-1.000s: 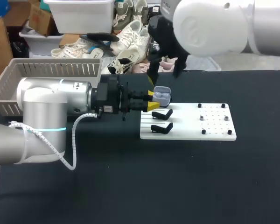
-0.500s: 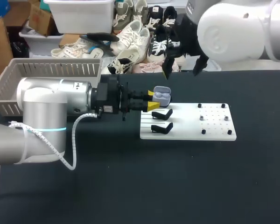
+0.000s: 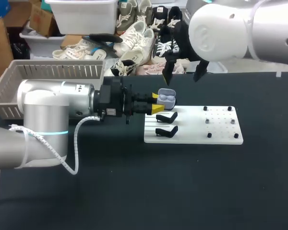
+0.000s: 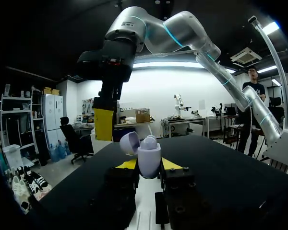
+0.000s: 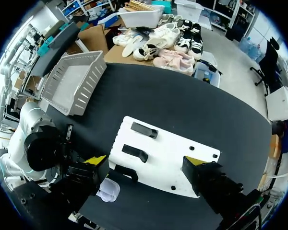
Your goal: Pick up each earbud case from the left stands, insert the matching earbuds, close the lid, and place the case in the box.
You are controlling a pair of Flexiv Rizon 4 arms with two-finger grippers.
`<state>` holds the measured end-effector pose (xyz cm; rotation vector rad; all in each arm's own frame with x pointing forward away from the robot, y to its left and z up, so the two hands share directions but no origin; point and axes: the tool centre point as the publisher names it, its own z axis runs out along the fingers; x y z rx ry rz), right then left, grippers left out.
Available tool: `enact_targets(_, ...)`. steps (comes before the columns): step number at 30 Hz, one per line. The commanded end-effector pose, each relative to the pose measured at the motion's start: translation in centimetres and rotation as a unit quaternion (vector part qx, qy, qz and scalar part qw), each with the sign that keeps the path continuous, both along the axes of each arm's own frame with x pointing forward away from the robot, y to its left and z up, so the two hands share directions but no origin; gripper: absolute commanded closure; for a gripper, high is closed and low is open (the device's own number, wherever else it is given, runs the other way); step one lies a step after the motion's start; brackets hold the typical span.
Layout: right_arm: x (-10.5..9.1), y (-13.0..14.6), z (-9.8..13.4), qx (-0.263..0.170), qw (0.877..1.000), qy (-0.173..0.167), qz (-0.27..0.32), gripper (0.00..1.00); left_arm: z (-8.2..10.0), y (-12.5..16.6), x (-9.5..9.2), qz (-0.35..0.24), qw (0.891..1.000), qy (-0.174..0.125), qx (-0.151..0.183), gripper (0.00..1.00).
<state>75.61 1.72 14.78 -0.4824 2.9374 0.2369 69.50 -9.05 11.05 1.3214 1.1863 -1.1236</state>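
A black bench (image 3: 182, 191) is seen carrying everything. The left arm (image 3: 43, 110) is laid low and level over it, while the right arm (image 3: 221, 28) is hung above its far side. A slatted grey basket (image 3: 48, 72) is set on the bench well behind the left hand (image 3: 157, 103), beside that arm's far flank. A white board (image 3: 221, 136) is spread on the bench ahead of and under the left hand's fingers.

The right hand (image 3: 182, 76) is held in the air above and just beyond the left hand, its fingers spread wide apart with nothing gripped; from its own wrist view, the board is seen far beneath it.

Two black stands (image 3: 166, 123) are fixed on the board just beside the left hand's tips, toward the near edge.

The left hand is clamped on the pale lilac earbud case (image 3: 167, 99), which is pinched from both sides between the yellow tips and kept clear of the board. Its lid (image 4: 129, 143) is tilted open. Two earbuds are seated inside.
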Motion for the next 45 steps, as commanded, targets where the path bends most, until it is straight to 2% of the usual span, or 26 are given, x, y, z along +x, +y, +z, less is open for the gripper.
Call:
enact_targets(1,0.0,0.2,-0.6,-0.002,1.000,0.016,0.001,0.00,0.0,0.0,0.0,0.000,1.000,0.000,-0.001,1.00)
enact_targets(11,-3.5,-0.2,-0.3,0.005,0.999,0.035,0.011,0.00,0.0,0.0,0.0,0.000,1.000,0.000,-0.001,1.00)
enact_targets(18,-4.2,-0.6,0.4,0.019,0.999,0.035,0.010,0.00,0.0,0.0,0.0,0.000,1.000,0.000,-0.001,1.00)
enact_targets(21,-4.4,-0.8,1.2,0.023,1.000,0.007,0.007,0.00,0.0,0.0,0.0,0.000,1.000,0.000,-0.001,1.00)
enact_targets(26,-5.0,-1.8,3.9,0.044,0.998,-0.046,0.016,0.00,0.0,0.0,0.0,0.000,1.000,0.000,-0.001,1.00)
enact_targets(31,-6.5,-2.6,5.7,0.074,0.994,-0.057,0.051,0.00,2.5,4.1,1.6,0.058,0.998,-0.017,0.012,1.00)
enact_targets(33,-6.5,-2.6,5.7,0.074,0.994,-0.057,0.051,0.00,3.6,6.3,2.2,0.089,0.996,-0.022,0.016,1.00)
enact_targets(36,-6.5,-2.6,5.7,0.074,0.994,-0.057,0.051,0.00,4.7,9.6,3.1,0.134,0.990,-0.034,0.040,1.00)
enact_targets(40,-6.5,-2.6,5.7,0.074,0.994,-0.057,0.051,0.00,5.4,14.2,4.5,0.195,0.978,-0.037,0.070,1.00)
enact_targets(45,-6.5,-2.6,5.7,0.074,0.994,-0.057,0.051,0.00,5.4,18.7,7.0,0.278,0.954,-0.033,0.107,1.00)
